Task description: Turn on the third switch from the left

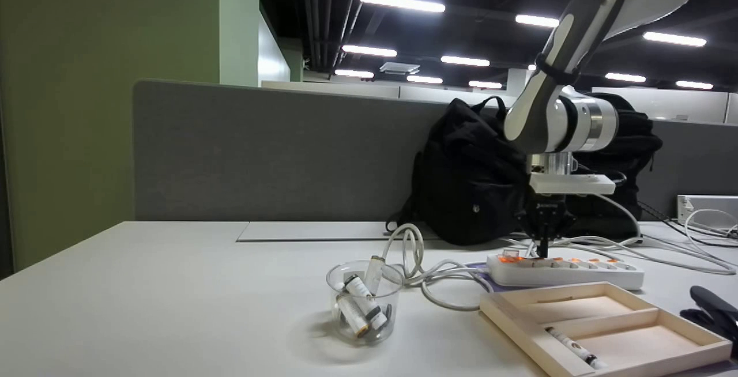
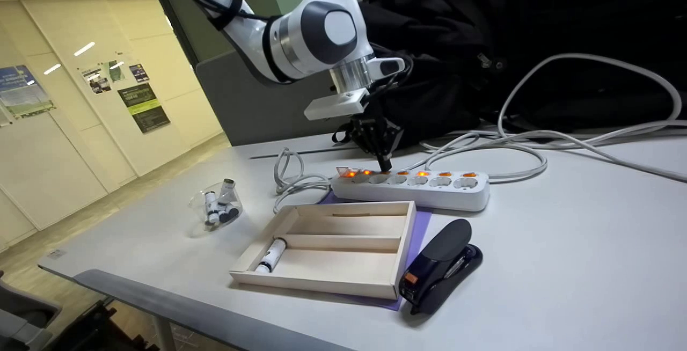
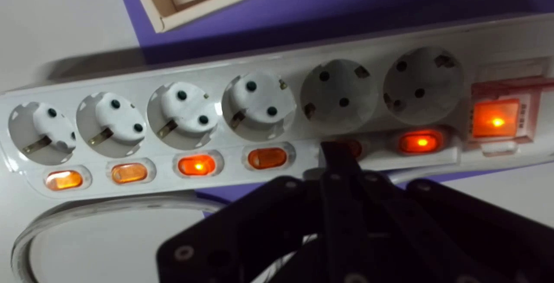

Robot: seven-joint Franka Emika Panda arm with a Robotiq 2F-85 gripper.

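The long white power strip (image 1: pixel 565 276) lies on the table; it also shows in an exterior view (image 2: pixel 413 196) and in the wrist view (image 3: pixel 259 60). Its reddish rocker switches stand in a row beside the sockets. The third switch (image 3: pixel 356 146), counting the covered main switch (image 3: pixel 496 120) as first, looks dark and is partly hidden by my fingertips. The switch between them (image 3: pixel 420 142) glows. My gripper (image 3: pixel 339 151) is shut, empty, and points down onto the third switch. It also shows in both exterior views (image 1: pixel 542 250) (image 2: pixel 384 164). Whether the tips press the switch I cannot tell.
A pale wooden tray (image 2: pixel 343 242) with a battery-like tube stands in front of the strip on a purple sheet (image 2: pixel 420 233). A black stapler (image 2: pixel 440 268) lies beside it. A clear cup (image 1: pixel 364 302) of tubes, white cables (image 1: pixel 455 273) and black backpacks (image 1: pixel 473 175) are near.
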